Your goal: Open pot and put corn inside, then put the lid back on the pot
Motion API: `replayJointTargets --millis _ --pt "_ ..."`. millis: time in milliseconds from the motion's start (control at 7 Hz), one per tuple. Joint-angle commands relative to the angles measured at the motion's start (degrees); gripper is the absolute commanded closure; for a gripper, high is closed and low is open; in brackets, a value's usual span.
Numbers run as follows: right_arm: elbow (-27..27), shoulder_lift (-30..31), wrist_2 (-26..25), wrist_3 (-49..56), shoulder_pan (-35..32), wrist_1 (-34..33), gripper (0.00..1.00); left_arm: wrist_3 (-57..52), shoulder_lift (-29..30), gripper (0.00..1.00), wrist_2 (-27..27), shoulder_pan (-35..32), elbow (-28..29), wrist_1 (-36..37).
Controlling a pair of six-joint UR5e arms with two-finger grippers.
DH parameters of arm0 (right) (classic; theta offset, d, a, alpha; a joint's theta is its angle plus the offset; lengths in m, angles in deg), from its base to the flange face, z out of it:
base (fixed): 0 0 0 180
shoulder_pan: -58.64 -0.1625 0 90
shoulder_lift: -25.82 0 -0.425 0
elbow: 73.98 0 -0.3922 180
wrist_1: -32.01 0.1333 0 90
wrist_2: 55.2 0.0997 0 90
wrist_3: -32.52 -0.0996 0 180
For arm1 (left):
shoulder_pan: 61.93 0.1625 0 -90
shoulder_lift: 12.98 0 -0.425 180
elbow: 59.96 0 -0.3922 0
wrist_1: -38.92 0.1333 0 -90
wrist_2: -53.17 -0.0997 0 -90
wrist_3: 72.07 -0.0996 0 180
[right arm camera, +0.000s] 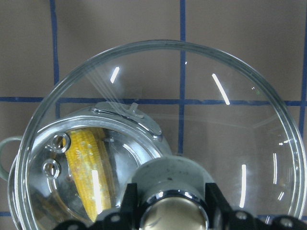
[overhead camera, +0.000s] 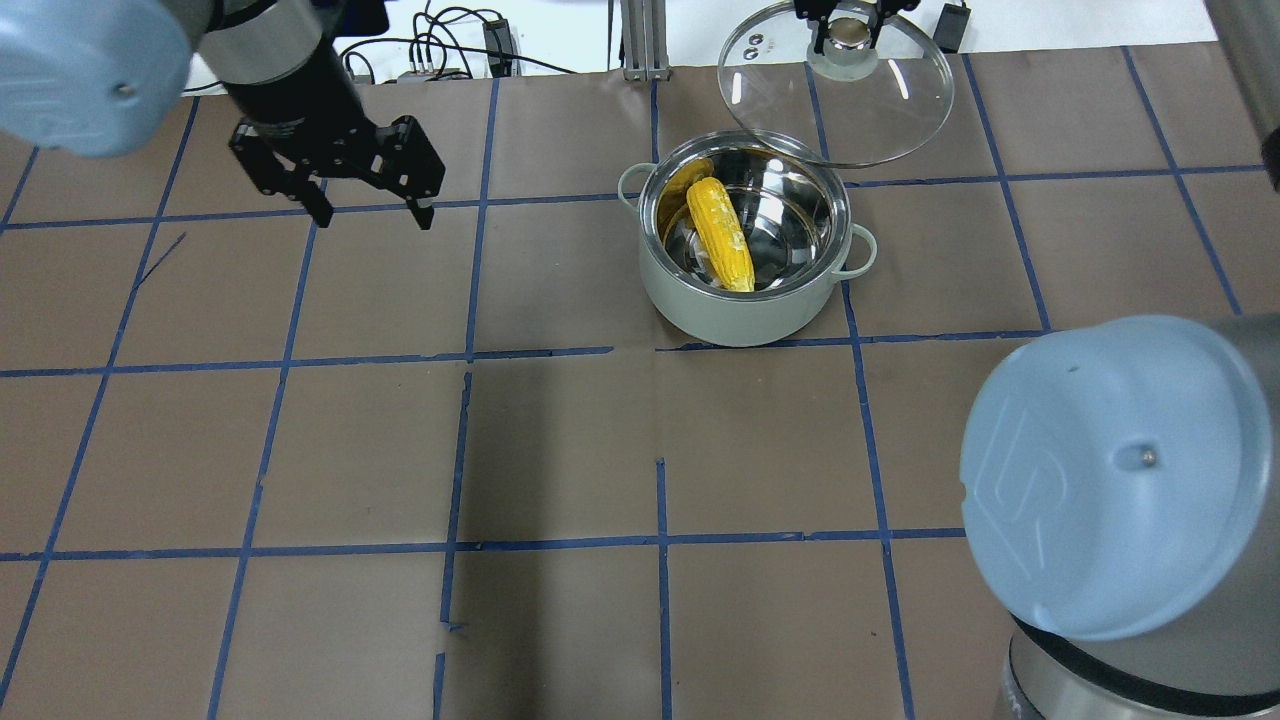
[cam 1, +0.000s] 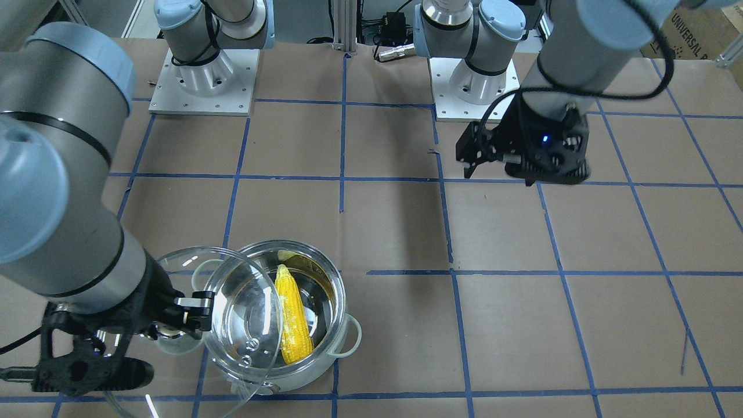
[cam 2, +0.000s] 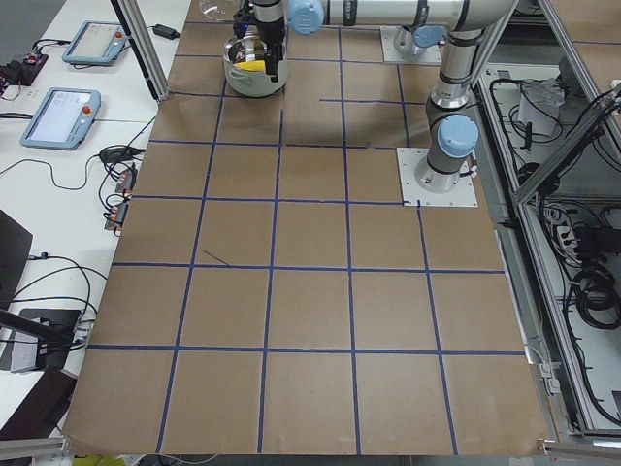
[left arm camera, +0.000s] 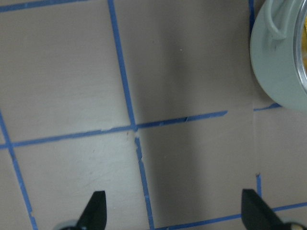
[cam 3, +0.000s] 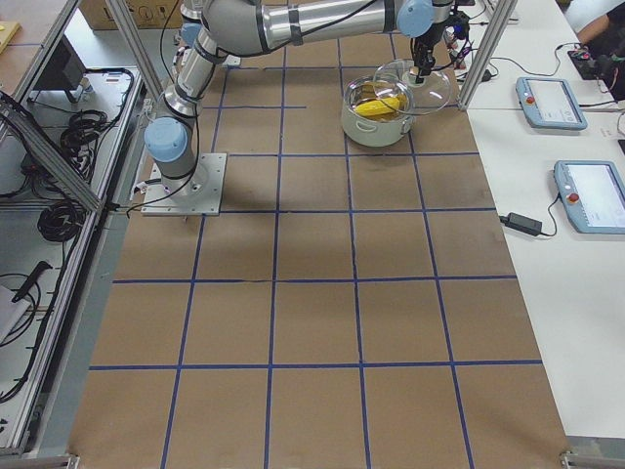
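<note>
Right gripper [overhead camera: 848, 35] pinches the lid [overhead camera: 885, 110] by its knob, left gripper [overhead camera: 372, 215] hangs spread; lowered off-centre, the lid may seat crooked on the pot [overhead camera: 740, 310].

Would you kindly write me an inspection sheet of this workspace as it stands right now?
Surface: brown paper table marked with a blue tape grid.
Job's things: pot open, corn lying inside; lid held in the air by its knob, over the pot's far rim, not seated.
Clutter: nothing seen.
Grippers: right gripper shut on the knob; left gripper open and empty, off to the pot's side.
Cables: black cables past the table's far edge.
Surroundings: two control tablets beside the table.
</note>
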Motion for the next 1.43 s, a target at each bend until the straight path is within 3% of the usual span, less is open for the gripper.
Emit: replayJointTargets --millis 0,571,1286 --pt "-4.23 0.33 -0.05 -1.95 -3.06 -3.63 0.9 0.72 -6.66 0.0 -2.71 0.21 -1.13 -4.2" --pt "-15.21 4.9 0.13 -4.22 -4.38 -10.03 0.9 0.11 -2.72 0.0 -2.53 -0.32 0.19 1.33" --pt "-21.72 5.51 -0.05 -7.75 -6.5 -16.89 0.9 0.46 -3.24 0.0 -2.62 -0.14 -0.59 1.43"
